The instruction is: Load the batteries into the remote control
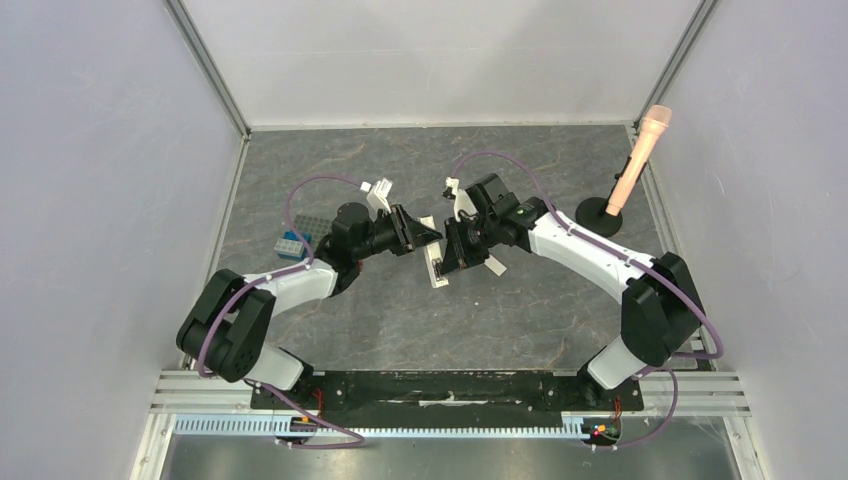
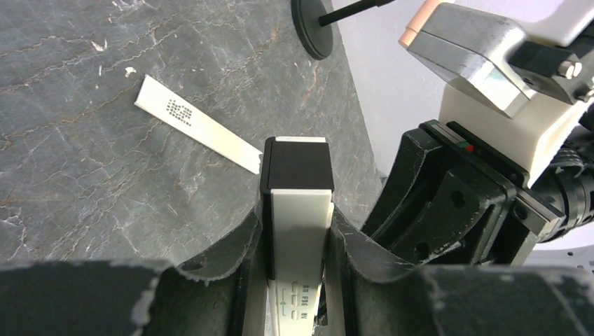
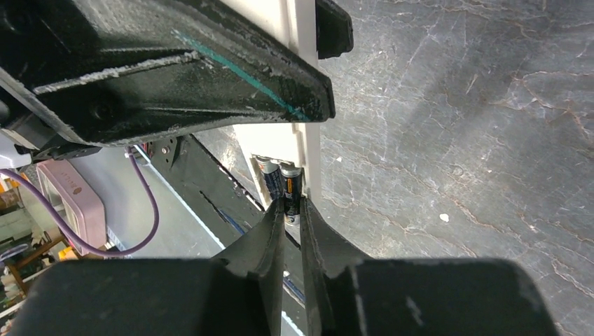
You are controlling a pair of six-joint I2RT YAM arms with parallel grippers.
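Two dark cylindrical batteries (image 3: 283, 179) with orange bands lie side by side in the open bay of the slim white remote control (image 2: 300, 210), their long axes along it. They sit straight ahead of the right end effector (image 3: 292, 210), whose narrowed fingers sit just short of the cells and hold nothing. The left end effector (image 2: 298, 227) clamps the remote over the grey marbled desk (image 2: 105, 175). The small print on the remote is unreadable.

Table (image 1: 520, 320): dark grey marbled top with pale veins, a few small white specks. White walls on left, far and right sides.

Pink microphone (image 1: 640, 160) in far right corner, close to right edge, on thin stem, head tilted toward far right. Stands on round black base (image 1: 598, 212), flat on table.

Grey studded plate (image 1: 303, 232) near left edge, about mid-depth, partly hidden. Blue brick (image 1: 290, 245) on its near end.

Pale pink box (image 3: 70, 203), rounded corners, off the table; exact place unclear.
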